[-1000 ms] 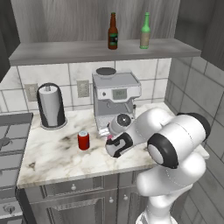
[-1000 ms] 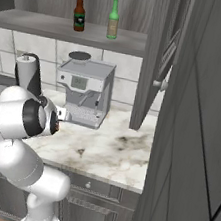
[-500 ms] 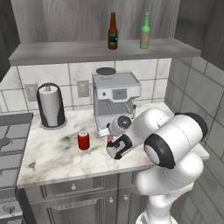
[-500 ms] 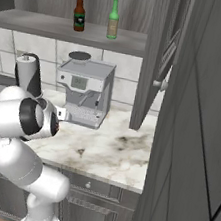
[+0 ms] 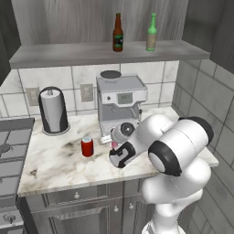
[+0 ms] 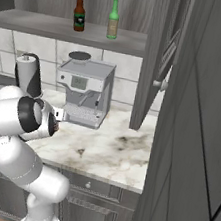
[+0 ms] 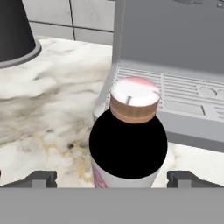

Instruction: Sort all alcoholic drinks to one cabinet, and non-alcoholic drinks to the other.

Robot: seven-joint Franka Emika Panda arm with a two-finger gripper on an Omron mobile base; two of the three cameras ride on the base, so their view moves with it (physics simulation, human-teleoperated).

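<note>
brown bottle (image 6: 79, 11), green bottle (image 6: 113, 19) on shelf (image 6: 55, 25), coffee machine (image 6: 83, 91) below

The white arm folds low and forward, its pincer (image 7: 112, 178) level with both fingertips (image 7: 41, 177) spread wide.

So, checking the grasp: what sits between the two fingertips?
In the hand view, the pink bottle stands between the open gripper's fingertips, in front of the coffee machine.

Two beer bottles (image 5: 118, 32) on shelf (image 5: 59, 54) above coffee machine (image 5: 121, 103)
</note>
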